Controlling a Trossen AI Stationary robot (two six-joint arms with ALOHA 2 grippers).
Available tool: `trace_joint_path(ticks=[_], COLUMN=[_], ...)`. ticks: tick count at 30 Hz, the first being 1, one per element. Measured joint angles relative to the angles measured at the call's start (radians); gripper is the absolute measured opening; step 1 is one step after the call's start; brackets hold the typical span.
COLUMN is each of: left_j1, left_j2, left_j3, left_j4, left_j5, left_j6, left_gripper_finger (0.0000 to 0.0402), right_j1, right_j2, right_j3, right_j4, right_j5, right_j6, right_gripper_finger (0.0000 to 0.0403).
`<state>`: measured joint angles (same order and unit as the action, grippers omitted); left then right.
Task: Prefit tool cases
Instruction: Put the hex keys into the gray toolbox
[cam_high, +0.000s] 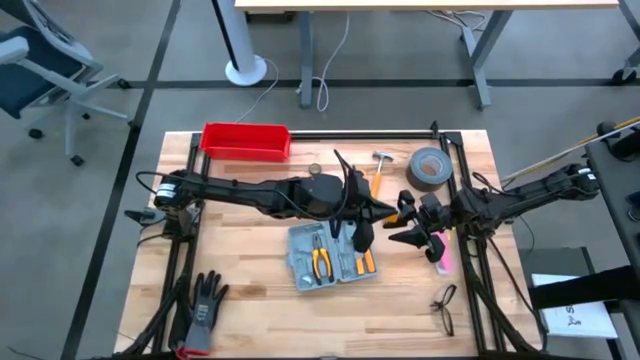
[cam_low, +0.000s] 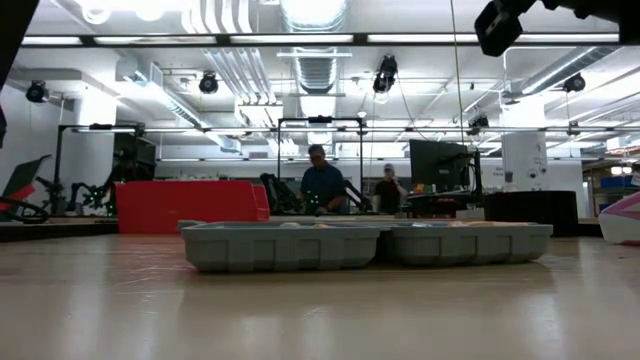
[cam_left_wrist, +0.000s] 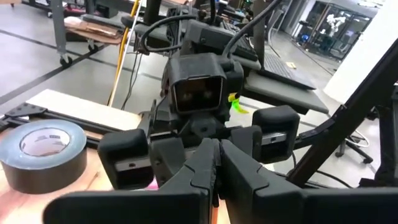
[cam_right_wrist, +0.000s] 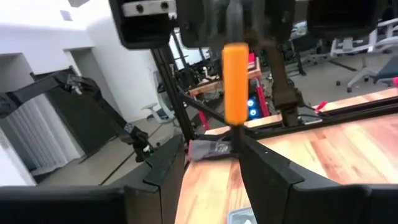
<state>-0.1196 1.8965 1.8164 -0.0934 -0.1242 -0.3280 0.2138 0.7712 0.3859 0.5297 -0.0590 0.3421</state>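
Butcher-block table (cam_high: 250, 300) is carrying everything, with the grey-blue tool case (cam_high: 330, 257) lying open and flat near its middle, all matte moulded slots, just beside where the arms are meeting. Left gripper (cam_left_wrist: 214, 146) is pinching fully closed, while right gripper (cam_right_wrist: 210, 144) is spreading its fingers by a smooth orange tool handle (cam_right_wrist: 235, 81); the left one's holding it. I'd be lining it up over a free slot before releasing.

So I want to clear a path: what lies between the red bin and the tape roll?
In the high view, a hammer lies between the red bin and the tape roll, close to the tape.
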Motion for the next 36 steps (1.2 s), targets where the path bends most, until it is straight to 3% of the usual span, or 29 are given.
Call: trace_joint_path(ticks=[14,24,36], left_j1=[0.0,-0.004,-0.006], left_j2=[0.0,0.0,0.0], left_j3=[0.0,0.0,0.0], left_j4=[-0.04,-0.045,-0.047], left_j5=[0.001,0.003,0.005], left_j6=[-0.059,-0.059,-0.048], left_gripper_finger=[0.0009,0.0009,0.0009], right_j1=[-0.001,-0.002,0.0], right_j2=[0.002,0.008,0.043], right_j3=[0.042,0.122,0.132], right_j4=[-0.009,-0.135,-0.127], right_j5=[0.037,0.037,0.066], right_j6=[-0.054,-0.091,-0.122], right_gripper_finger=[0.0108,0.0086,0.0025])
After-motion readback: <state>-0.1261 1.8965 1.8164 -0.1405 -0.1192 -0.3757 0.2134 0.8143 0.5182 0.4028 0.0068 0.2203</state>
